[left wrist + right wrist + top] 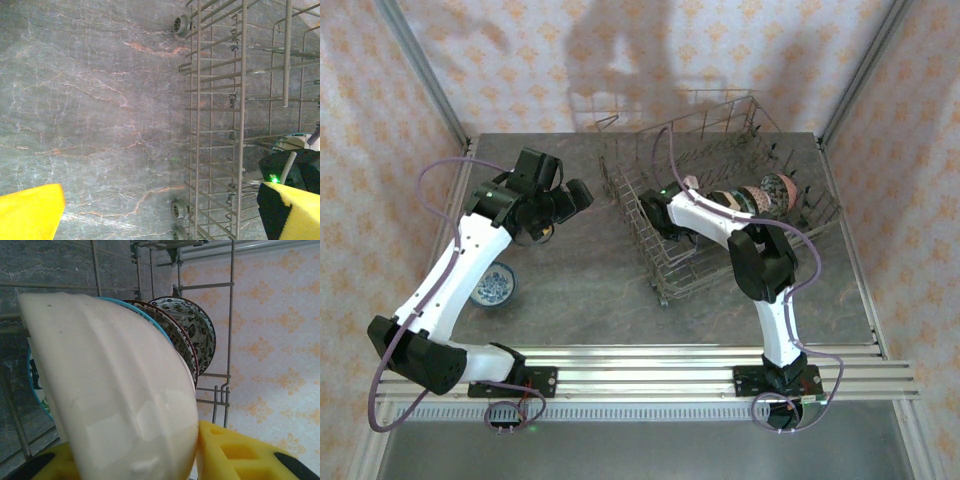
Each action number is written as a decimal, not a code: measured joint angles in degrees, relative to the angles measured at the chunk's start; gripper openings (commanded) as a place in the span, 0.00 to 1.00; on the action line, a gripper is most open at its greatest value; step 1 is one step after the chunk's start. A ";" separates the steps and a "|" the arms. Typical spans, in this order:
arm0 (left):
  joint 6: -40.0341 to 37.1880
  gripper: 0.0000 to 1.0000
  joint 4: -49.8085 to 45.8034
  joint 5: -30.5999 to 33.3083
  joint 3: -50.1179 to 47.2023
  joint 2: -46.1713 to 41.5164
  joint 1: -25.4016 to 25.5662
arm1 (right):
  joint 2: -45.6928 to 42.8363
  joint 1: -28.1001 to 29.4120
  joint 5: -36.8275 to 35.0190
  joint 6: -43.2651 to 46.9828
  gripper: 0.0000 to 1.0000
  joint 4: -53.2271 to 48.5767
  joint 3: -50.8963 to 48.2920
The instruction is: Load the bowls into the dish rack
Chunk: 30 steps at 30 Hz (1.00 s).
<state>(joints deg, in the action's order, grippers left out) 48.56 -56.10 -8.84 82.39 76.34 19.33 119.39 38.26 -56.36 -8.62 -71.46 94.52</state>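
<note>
My right gripper (135, 462) is inside the dish rack (720, 215), shut on a plain white bowl (115, 400) that stands on edge between its yellow fingers (235, 455). Just behind that bowl stand a blue-rimmed bowl (37, 385), a brown-rimmed one (176, 337) and a green floral one (197, 327). From above, these racked bowls (752, 197) form a row on edge. A blue-white bowl (495, 287) sits on the table beside the left arm. My left gripper (578, 197) hovers open over bare table to the left of the rack (225, 125), nothing between its fingers (30, 210).
The grey marble table (580, 280) has patterned walls on three sides. The rack's small wheels (180, 24) rest on the table near my left gripper. A yellow fingertip peeks out from under the left arm.
</note>
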 measured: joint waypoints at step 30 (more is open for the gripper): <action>1.07 0.99 0.20 -1.27 0.00 1.55 0.00 | 1.42 -2.45 14.88 2.75 0.46 -7.41 11.28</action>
<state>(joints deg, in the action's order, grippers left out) 49.63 -55.90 -10.11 82.39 77.89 19.33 120.81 35.81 -41.47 -5.87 -78.87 105.80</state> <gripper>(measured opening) 0.994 0.460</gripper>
